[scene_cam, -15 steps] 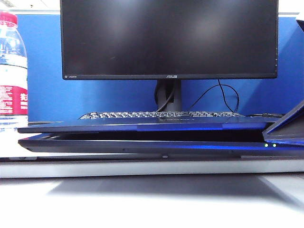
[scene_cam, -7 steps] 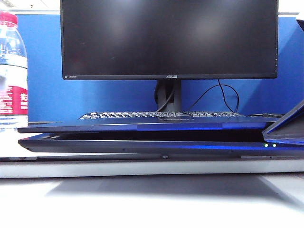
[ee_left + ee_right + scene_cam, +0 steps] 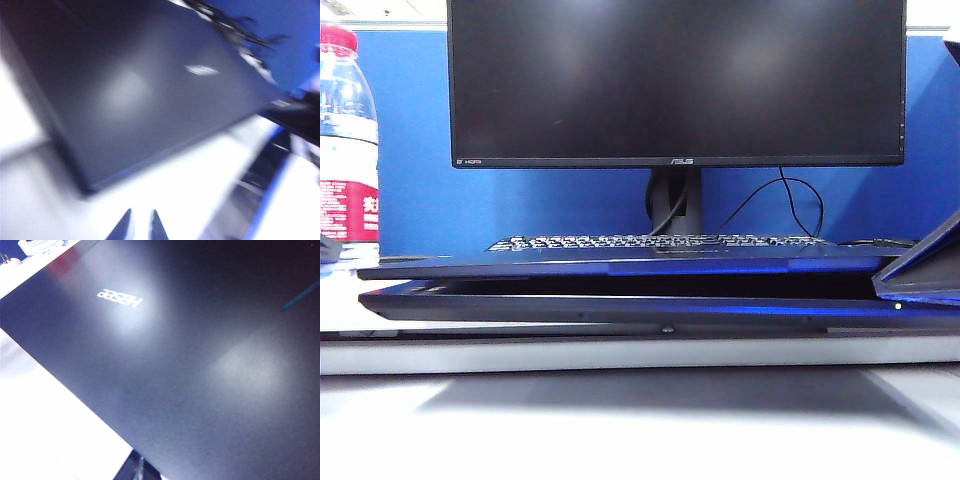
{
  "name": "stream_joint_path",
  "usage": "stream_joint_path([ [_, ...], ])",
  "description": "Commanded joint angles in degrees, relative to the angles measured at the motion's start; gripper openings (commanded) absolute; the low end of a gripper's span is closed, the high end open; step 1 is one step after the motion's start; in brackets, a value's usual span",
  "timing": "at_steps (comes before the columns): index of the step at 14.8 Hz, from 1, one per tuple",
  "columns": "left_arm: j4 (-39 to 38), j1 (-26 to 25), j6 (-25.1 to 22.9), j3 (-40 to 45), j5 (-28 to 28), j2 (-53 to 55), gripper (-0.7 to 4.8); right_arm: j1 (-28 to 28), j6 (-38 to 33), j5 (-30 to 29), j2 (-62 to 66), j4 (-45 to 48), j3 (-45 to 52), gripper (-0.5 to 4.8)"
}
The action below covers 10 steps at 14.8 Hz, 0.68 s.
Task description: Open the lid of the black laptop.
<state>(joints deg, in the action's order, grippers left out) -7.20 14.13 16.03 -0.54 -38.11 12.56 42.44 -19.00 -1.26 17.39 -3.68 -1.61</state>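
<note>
The laptop [image 3: 650,305] lies flat on the white table [image 3: 640,420], its lid [image 3: 620,266] raised only a crack above the base, a dark slit showing between them along the front edge and one green LED [image 3: 897,305] lit near the right corner. Behind it stand a keyboard [image 3: 655,242] and a dark ASUS monitor [image 3: 675,80]; a water bottle [image 3: 345,150] stands at the far left. The left gripper [image 3: 138,227] hangs over bare table just off the front edge of the laptop, its two pointed fingertips [image 3: 125,227] close together with only a thin gap, holding nothing; the lid [image 3: 145,85] stretches away ahead of it, logo [image 3: 201,70] faint in the blur. The right gripper [image 3: 137,467] shows only as a dark sliver at the lid's edge, too little to tell whether it is open or closed or touching the lid. Ahead of that gripper the lid's [image 3: 190,365] top fills the view, with the white Hasee logo [image 3: 120,298] farther off. In the exterior view a dark angled shape [image 3: 925,265] sits at the lid's right end.
</note>
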Motion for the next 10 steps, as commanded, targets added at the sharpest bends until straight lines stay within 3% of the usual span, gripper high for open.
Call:
stream_joint_path([
  [1, -0.9, 0.0, -0.8, 0.1, 2.1, 0.0, 0.5, -0.3, 0.1, 2.6, -0.3, 5.7, -0.8, -0.06],
  [6, -0.9, 3.5, -1.1, 0.1, 1.0, 0.1, 0.52, -0.3, -0.2, 2.6, -0.3, 5.7, -0.8, -0.06],
  [10, -0.8, 4.0, -2.5, 0.1, 5.8, 0.4, 0.53, -0.3, -0.2, 2.7, -0.3, 6.0, -0.8, -0.06],
])
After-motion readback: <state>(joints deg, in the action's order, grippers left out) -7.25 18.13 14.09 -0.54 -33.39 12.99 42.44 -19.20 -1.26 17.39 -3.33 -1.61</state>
